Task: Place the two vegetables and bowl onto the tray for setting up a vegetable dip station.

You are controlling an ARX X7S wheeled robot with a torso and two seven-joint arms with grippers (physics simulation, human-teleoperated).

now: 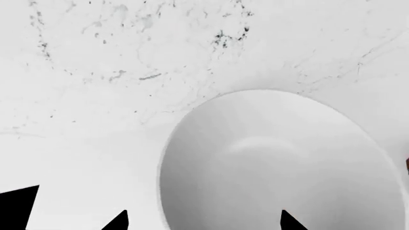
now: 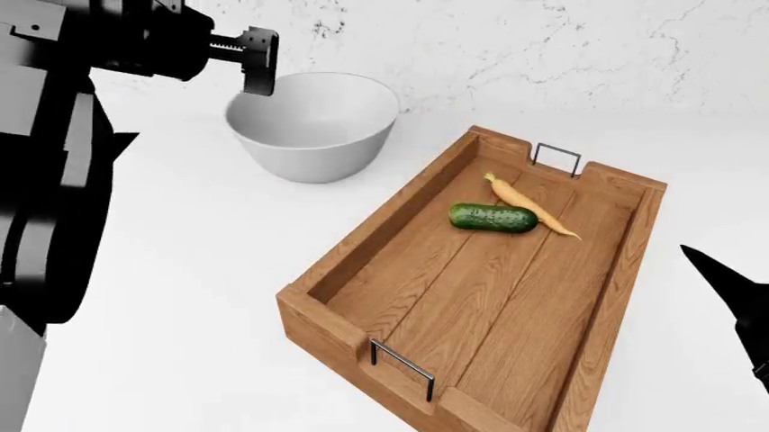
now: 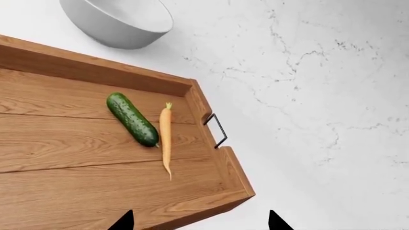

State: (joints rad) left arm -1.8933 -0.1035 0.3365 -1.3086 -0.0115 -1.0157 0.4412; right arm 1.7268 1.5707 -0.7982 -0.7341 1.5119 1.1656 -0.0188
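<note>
bowl (image 2: 315, 126) off tray (image 2: 360, 238), left hand (image 2: 255, 65) at rim, fingers apart.

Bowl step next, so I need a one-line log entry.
cucumber, carrot: in tray | bowl: on counter | left gripper: over bowl rim

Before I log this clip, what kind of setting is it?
Most likely a simulated kitchen counter: a white marble-look countertop carries a wooden serving tray holding a cucumber and a carrot, with a white bowl beside the tray.
</note>
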